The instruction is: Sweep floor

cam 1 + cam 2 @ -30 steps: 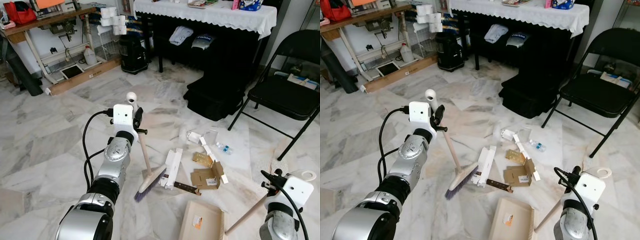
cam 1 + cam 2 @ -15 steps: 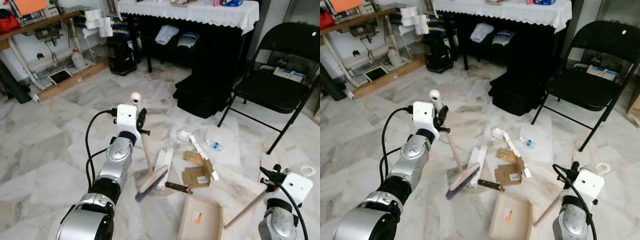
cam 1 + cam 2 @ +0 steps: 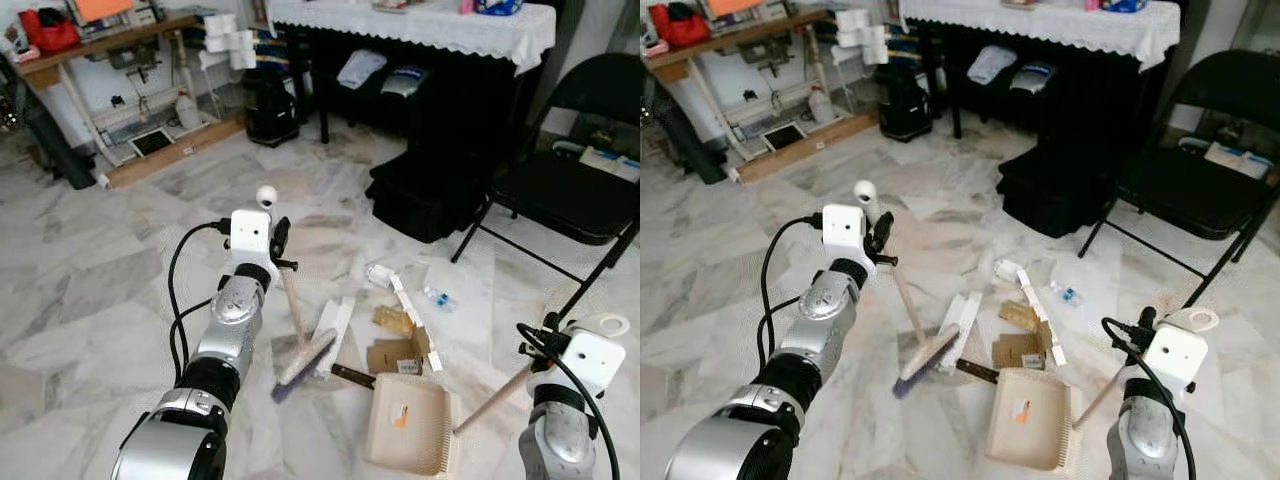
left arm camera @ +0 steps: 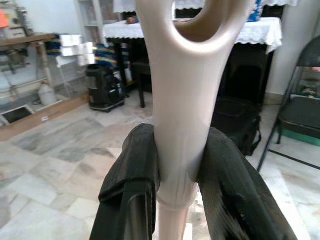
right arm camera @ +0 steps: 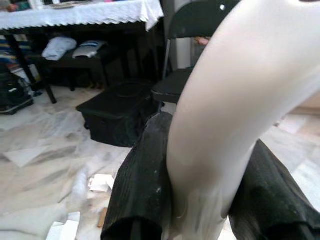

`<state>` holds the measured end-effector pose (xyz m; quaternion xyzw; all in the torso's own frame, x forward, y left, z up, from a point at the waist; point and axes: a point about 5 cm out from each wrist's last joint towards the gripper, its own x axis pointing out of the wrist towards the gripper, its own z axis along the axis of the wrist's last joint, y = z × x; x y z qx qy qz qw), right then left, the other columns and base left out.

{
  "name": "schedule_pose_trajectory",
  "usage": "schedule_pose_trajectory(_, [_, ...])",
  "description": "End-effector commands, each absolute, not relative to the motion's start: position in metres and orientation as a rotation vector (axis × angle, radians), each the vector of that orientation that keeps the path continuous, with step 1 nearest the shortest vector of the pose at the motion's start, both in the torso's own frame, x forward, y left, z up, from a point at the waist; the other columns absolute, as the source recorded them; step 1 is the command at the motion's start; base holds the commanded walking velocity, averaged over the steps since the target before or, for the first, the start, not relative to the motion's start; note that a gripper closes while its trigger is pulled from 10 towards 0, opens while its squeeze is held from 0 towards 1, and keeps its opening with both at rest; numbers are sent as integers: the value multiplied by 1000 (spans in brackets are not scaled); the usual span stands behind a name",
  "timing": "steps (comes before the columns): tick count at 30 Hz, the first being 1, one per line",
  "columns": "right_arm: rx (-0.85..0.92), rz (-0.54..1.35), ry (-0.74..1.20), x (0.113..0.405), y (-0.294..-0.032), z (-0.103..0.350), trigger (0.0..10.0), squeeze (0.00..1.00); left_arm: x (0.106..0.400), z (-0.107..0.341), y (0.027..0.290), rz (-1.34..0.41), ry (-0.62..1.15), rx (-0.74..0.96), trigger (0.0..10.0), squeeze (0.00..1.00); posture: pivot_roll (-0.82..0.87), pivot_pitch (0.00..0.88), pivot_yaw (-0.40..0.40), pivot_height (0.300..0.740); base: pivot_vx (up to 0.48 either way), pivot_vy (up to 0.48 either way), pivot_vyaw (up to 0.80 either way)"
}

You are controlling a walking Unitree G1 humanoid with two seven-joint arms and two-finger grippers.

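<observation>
Left eye view: marble floor [image 3: 90,290] spans the frame. Dustpan [image 3: 407,424] lies flat at lower centre right, its handle clamped in the right gripper [image 5: 210,165] at lower right. Broom [image 3: 300,350] stands tilted at centre, bristles on the floor beside white packaging [image 3: 335,330]; left gripper [image 4: 175,165] is clamped on its handle top. Cardboard scraps [image 3: 395,345] lie just behind the dustpan
</observation>
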<state>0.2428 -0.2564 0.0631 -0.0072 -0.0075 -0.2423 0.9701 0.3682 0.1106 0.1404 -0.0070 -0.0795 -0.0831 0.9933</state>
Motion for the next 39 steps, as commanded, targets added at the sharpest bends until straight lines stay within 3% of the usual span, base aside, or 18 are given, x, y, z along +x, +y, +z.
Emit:
schedule_pose_trajectory(1, [-2,-479,-63,248,-254,74,10000,0,370,148,116,-146,-190,2,10000,0,-183,36,68,740,0,0,0])
schedule_pose_trajectory(7, [6,-465,-70,250,-253,76,10000,0,370,146,120,-137,-185,13,10000,0,-182,42,66,740,0,-82,-525])
schedule_pose_trajectory(15, [1,-459,-80,251,-251,78,10000,0,370,147,121,-129,-189,13,10000,0,-183,43,68,740,0,-389,0])
schedule_pose_trajectory(24, [1,-448,-77,251,-248,77,10000,0,370,148,121,-125,-190,28,10000,0,-185,45,67,740,0,0,0])
schedule_pose_trajectory(33, [3,-445,-77,251,-248,77,10000,0,370,147,121,-117,-189,23,10000,0,-183,45,65,740,0,-444,0])
schedule_pose_trajectory(39, [3,-443,-77,251,-248,78,10000,0,370,147,123,-107,-186,13,10000,0,-185,45,65,740,0,0,0])
